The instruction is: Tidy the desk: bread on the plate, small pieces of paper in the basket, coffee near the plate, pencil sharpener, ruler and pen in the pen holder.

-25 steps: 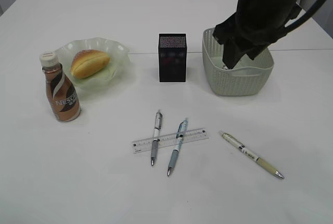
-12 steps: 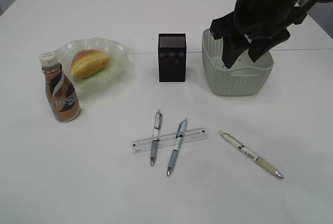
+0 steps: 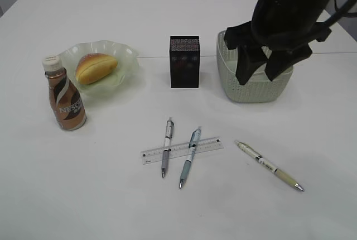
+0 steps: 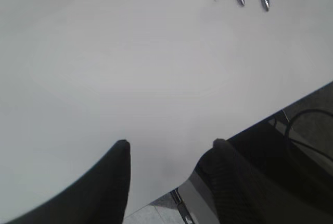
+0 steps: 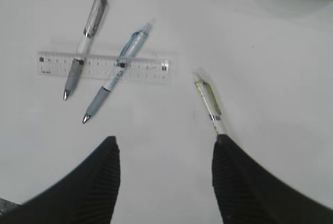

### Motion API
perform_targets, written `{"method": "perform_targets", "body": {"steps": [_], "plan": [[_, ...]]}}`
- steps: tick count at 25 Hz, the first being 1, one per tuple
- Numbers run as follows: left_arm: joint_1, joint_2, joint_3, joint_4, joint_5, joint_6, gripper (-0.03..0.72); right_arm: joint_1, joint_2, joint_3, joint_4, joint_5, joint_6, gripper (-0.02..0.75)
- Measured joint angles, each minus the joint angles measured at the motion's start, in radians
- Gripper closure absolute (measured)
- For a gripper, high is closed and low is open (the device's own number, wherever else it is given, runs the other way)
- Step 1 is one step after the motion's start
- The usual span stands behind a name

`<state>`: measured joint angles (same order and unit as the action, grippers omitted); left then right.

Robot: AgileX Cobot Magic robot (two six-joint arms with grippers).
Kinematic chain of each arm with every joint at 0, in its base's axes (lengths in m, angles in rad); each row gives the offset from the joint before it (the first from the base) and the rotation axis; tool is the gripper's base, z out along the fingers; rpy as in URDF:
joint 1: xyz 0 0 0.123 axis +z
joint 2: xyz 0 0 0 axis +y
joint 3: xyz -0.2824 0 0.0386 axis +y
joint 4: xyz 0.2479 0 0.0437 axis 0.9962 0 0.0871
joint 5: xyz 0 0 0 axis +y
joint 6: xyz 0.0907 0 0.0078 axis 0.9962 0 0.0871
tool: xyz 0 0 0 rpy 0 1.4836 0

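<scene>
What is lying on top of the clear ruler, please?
Two pens cross over the ruler: a grey-grip pen and a blue pen. The ruler markings beneath each pen are covered.

Glassy ruffled plate [image 3: 120, 56]; perforated plastic basket [image 3: 245, 90]; clear plastic ruler [image 3: 206, 145]; matt desk [image 3: 83, 184].

Three pens [image 3: 167, 147], one ruler [image 3: 207, 145], bread [image 3: 96, 67], plate [image 3: 126, 51], coffee [image 3: 66, 101], basket [image 3: 252, 90], pen holder [image 3: 184, 62].
</scene>
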<state>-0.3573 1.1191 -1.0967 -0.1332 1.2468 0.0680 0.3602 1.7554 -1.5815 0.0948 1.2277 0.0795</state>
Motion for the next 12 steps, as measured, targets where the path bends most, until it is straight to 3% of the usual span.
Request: {"method": "perform_targets", "body": {"steps": [6,12], "plan": [[-0.153,0.090,0.000,0.000,0.000,0.007,0.311,0.000,-0.109,0.156,-0.006,0.000,0.000,0.290],[-0.219,0.165,-0.003,0.039,-0.002,0.068,0.290,0.000,-0.246,0.317,-0.006,0.000,0.000,0.290]]}}
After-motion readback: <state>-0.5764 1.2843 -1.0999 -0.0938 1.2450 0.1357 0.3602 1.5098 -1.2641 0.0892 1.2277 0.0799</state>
